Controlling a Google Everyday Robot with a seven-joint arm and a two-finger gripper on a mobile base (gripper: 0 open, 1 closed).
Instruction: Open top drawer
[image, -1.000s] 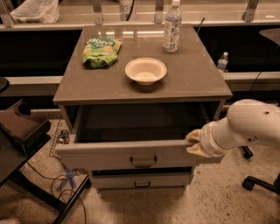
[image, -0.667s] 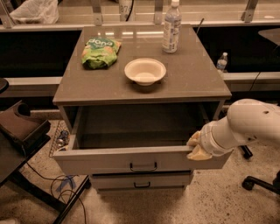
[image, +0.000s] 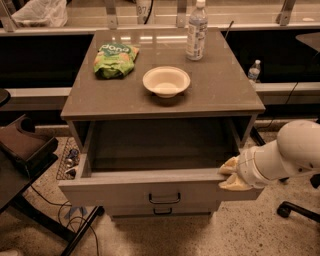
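The top drawer (image: 125, 192) is a wide grey drawer pulled far out from the cabinet, its inside dark and empty as far as I can see. A small black bar handle (image: 164, 199) sits at the centre of its front panel. My gripper (image: 229, 175), on a white arm coming in from the right, sits at the right end of the drawer's front panel, at the top edge. Its pale fingers touch the panel there. A lower drawer's handle (image: 162, 211) shows just under the open drawer.
On the cabinet top (image: 225, 95) stand a cream bowl (image: 166, 81), a green snack bag (image: 116, 60) and a water bottle (image: 196, 31). A dark chair (image: 22, 150) is at left, cables on the floor, a chair caster (image: 283, 210) at right.
The top drawer has slid further out toward the camera, and my gripper has moved with its right front corner.
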